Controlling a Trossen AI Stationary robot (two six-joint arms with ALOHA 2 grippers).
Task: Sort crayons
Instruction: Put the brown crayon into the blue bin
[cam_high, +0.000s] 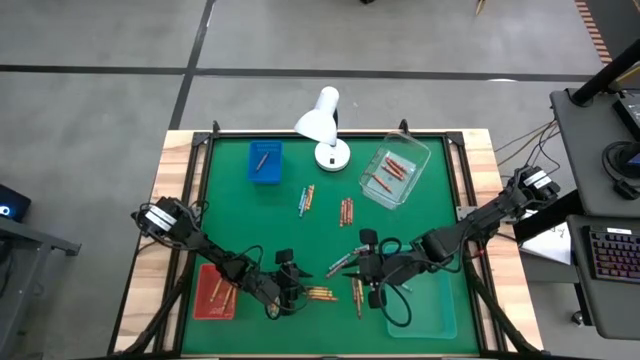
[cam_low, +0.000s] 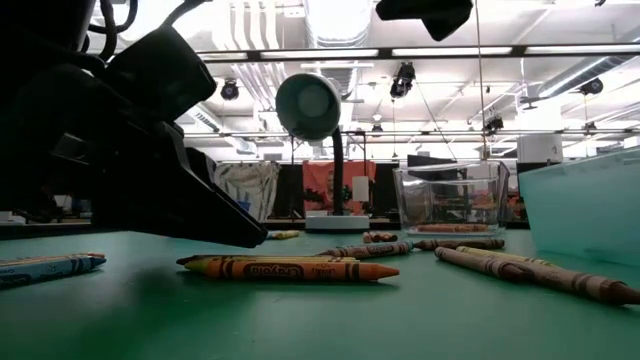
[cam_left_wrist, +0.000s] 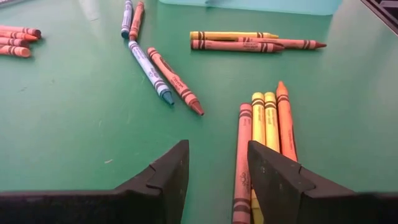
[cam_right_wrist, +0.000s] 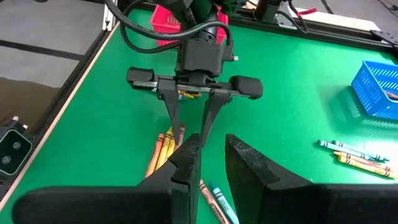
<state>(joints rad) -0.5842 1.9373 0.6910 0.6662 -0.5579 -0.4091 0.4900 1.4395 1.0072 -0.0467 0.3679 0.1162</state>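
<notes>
At the near edge of the green bench (cam_high: 230, 215), the left gripper (cam_high: 290, 293) is lowered beside a row of orange and yellow crayons (cam_left_wrist: 266, 127), its jaws spread and nothing held between them. Facing it, the right gripper (cam_high: 372, 268) is seen with jaws nearly closed, near a blue and a brown crayon (cam_left_wrist: 163, 71). Farther back, more crayons are scattered mid-bench (cam_high: 346, 210). Others are held in the red tray (cam_high: 214, 291), blue tray (cam_high: 265, 162) and clear tray (cam_high: 395, 175).
</notes>
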